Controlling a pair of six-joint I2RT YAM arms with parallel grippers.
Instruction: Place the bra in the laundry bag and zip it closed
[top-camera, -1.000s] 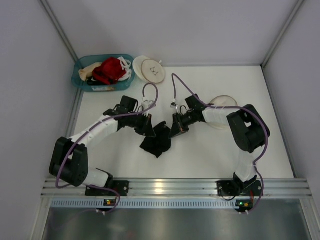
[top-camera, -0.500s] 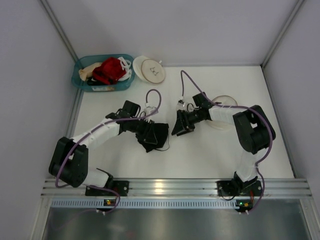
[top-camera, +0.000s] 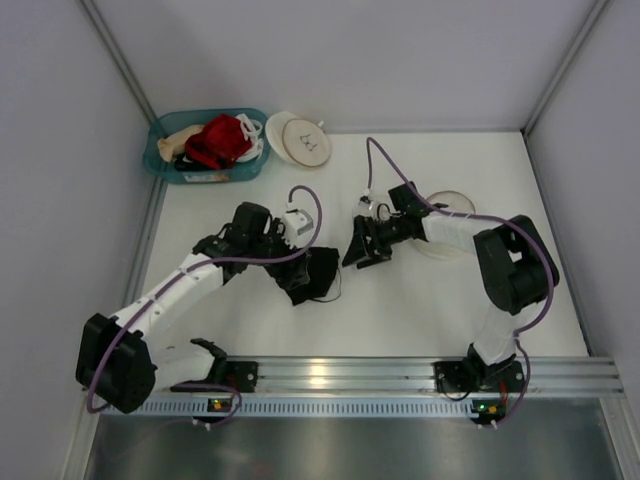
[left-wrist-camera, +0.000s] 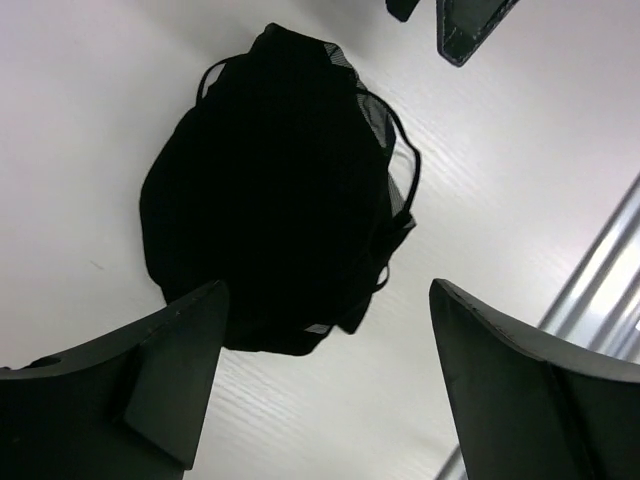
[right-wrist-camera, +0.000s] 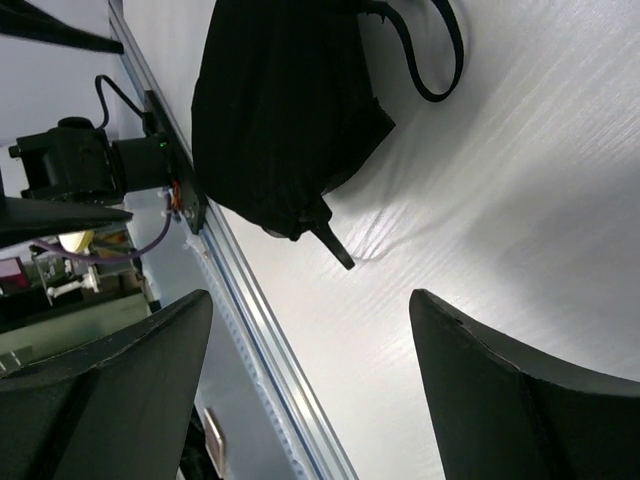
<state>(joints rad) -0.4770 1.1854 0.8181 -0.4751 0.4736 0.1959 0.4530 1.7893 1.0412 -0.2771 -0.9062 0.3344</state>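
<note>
The black bra (top-camera: 322, 276) lies bunched in a heap on the white table, between the two arms. In the left wrist view the bra (left-wrist-camera: 270, 190) sits beyond my open left gripper (left-wrist-camera: 328, 300), with nothing between the fingers. My left gripper (top-camera: 298, 268) hovers at the bra's left edge. My right gripper (top-camera: 358, 252) is open just right of the bra and apart from it. From the right wrist the bra (right-wrist-camera: 280, 120) and a loose strap loop lie ahead of the empty right gripper (right-wrist-camera: 310, 300). The round cream laundry bag (top-camera: 300, 141) with a dark mark lies at the back.
A teal basket (top-camera: 160, 165) at the back left holds a red garment (top-camera: 218, 140) and a beige one. Another round bag (top-camera: 447, 203) with a tan rim lies partly under my right arm. The metal rail (top-camera: 330, 375) runs along the near edge.
Both grippers have opened and let go of the bra, which now rests in a smaller heap. The right gripper has drawn back to the right. The left gripper has stayed at the bra.
</note>
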